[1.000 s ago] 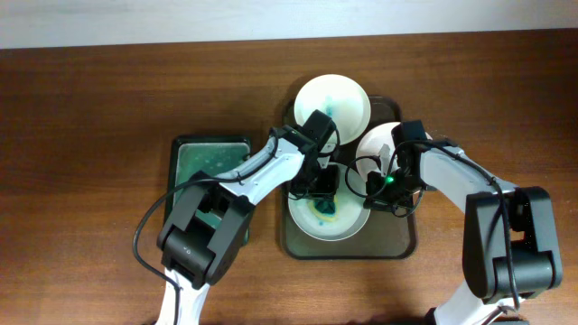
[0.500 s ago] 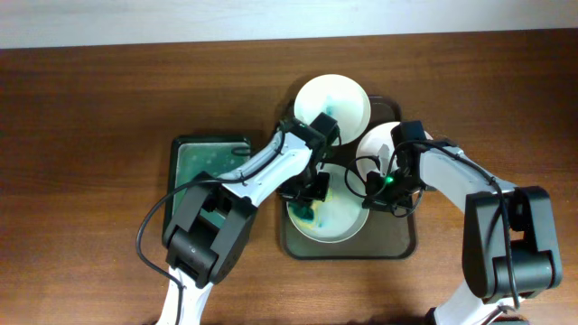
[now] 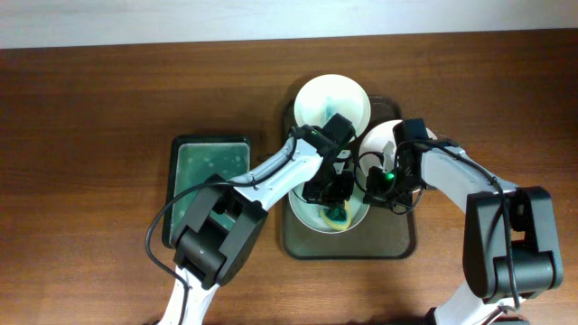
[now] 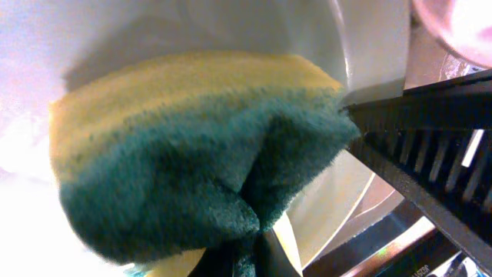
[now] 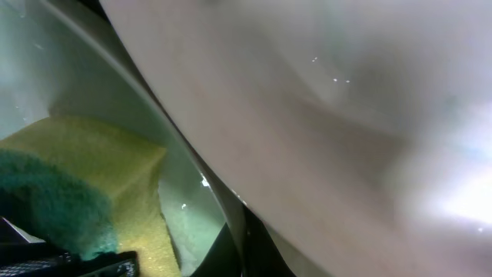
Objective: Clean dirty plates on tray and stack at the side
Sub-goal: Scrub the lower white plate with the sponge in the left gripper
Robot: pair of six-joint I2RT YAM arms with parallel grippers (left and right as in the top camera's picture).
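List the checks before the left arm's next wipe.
1. Sponge held in left gripper: ok.
2. Sponge is down inside the front plate: ok.
3. Right gripper steadying that plate's rim: cannot tell, its jaws are hidden.
4. Front plate wiped clean: cannot tell, the sponge and arm cover its middle.
5. Back plate clean: not ok, a blue smear shows.
6. Plates on the tray, none stacked aside yet: ok.
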